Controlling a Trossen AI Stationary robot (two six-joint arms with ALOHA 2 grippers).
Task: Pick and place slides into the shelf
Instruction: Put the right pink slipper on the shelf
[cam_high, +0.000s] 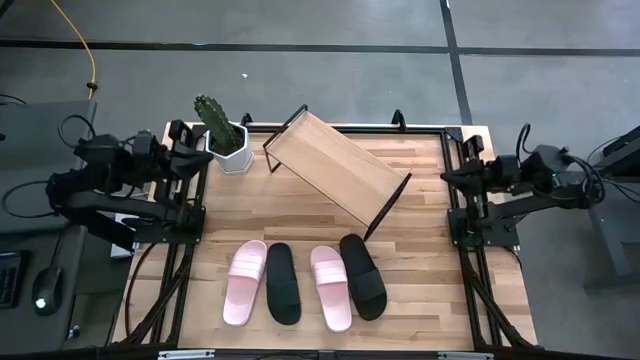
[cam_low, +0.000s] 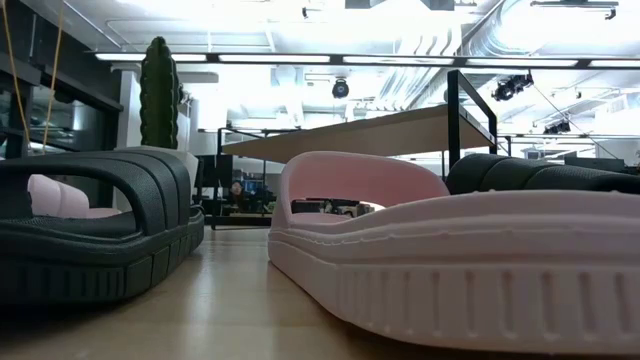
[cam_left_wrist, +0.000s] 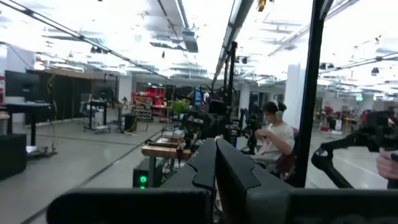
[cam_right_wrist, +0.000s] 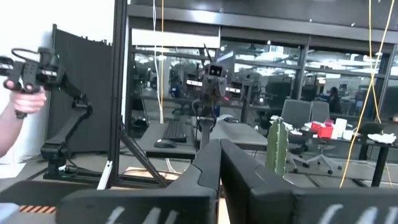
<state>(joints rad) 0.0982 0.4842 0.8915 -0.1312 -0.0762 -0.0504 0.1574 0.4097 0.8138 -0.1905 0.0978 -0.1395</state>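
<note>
Pale pink and plain black slides lie in a row on the table (cam_high: 420, 290) near its front edge in the high view: pink slide (cam_high: 245, 281), black slide (cam_high: 282, 283), second pink slide (cam_high: 330, 287), second black slide (cam_high: 363, 276), all flat, soles down, with the slanted light-wood shelf (cam_high: 335, 167) and the potted cactus (cam_high: 222, 133) behind them. Left end effector (cam_left_wrist: 216, 163) and right end effector (cam_right_wrist: 220, 163) sit retracted at the table's sides, fingers pressed together, holding nothing. Low view alone reveals ribbed sidewalls on the slides, and the left wrist view alone shows a seated person (cam_left_wrist: 273, 138) beyond the table.
</note>
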